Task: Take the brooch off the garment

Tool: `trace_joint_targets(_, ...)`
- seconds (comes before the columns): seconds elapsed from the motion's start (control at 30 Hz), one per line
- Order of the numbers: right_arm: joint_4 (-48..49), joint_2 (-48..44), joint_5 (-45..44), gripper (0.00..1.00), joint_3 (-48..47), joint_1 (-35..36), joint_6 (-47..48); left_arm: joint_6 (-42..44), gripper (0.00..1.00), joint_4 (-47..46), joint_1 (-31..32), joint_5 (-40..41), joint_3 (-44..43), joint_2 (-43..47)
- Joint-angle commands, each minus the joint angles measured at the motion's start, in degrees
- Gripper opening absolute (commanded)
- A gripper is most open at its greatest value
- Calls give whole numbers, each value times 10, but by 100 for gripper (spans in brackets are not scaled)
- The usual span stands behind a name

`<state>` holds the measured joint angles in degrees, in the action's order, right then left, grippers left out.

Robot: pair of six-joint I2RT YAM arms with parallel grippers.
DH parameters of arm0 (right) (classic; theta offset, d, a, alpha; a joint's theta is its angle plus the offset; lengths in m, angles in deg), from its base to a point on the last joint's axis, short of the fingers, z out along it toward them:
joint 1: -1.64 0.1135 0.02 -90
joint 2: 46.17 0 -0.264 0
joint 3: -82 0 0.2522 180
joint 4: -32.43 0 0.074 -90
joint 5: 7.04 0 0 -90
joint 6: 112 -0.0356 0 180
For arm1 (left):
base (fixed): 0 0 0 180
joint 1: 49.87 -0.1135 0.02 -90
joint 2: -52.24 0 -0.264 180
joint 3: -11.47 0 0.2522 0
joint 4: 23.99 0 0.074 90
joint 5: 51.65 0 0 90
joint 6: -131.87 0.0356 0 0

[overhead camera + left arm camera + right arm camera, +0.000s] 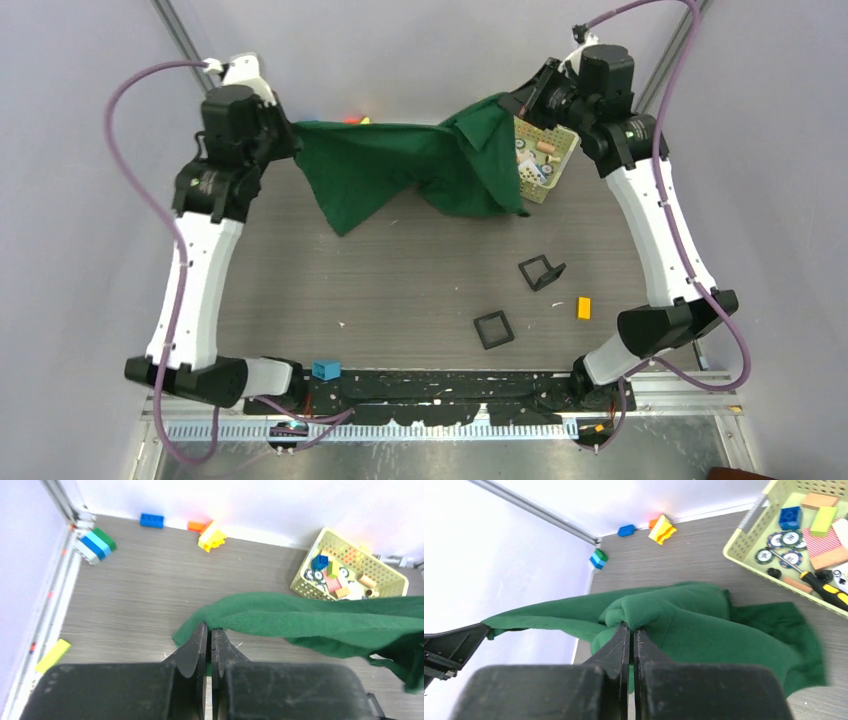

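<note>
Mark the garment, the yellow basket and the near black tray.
garment [400, 165], top view, middle of the cloth.
yellow basket [372, 559], left wrist view, far rim.
near black tray [482, 335], top view, left frame edge.

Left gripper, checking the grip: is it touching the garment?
Touching. The left wrist view shows the left gripper shut, its fingers pinching the garment at its edge.

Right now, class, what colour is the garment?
Plain dark green; the garment shows best in the top view.

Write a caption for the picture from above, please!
The left gripper and right gripper pinch a large limp dark green cloth garment, stretched between them over the grey wood-grain table.
</note>
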<state>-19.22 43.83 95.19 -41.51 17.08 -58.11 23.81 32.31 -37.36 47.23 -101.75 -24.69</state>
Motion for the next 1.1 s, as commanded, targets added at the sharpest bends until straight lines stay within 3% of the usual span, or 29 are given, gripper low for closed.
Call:
trace_joint_targets(0.0,-45,-20,59,1,-41,24,1,40,0,134,-2,44,-73,43)
trace_joint_targets(0.27,-107,-84,86,1,-19,160,23,67,0,209,-2,136,-179,125)
trace_joint_targets(0.43,-141,-50,200,0,-69,191,-9,102,0,245,-2,205,-292,87)
trace_joint_targets(0.5,-155,-26,182,0,-89,191,-6,107,0,250,-2,208,-303,55)
trace_joint_targets(0.6,-161,21,160,0,-96,172,-1,87,0,229,-3,155,-231,25)
trace_joint_targets(0.73,-155,115,145,0,-92,136,7,39,0,108,-3,58,-29,20)
trace_joint_targets(0.83,-159,194,84,1,-124,110,23,6,0,54,-21,8,6,-45)
trace_joint_targets(0.87,-163,209,48,7,-146,96,24,-6,0,45,-26,-16,-1,-74)
trace_joint_targets(0.97,-174,249,-33,59,-162,82,38,-50,0,-1,-28,-59,-34,-158)
trace_joint_targets(1.07,-158,224,-77,75,-87,89,72,-70,0,-14,-29,-63,-90,-235)
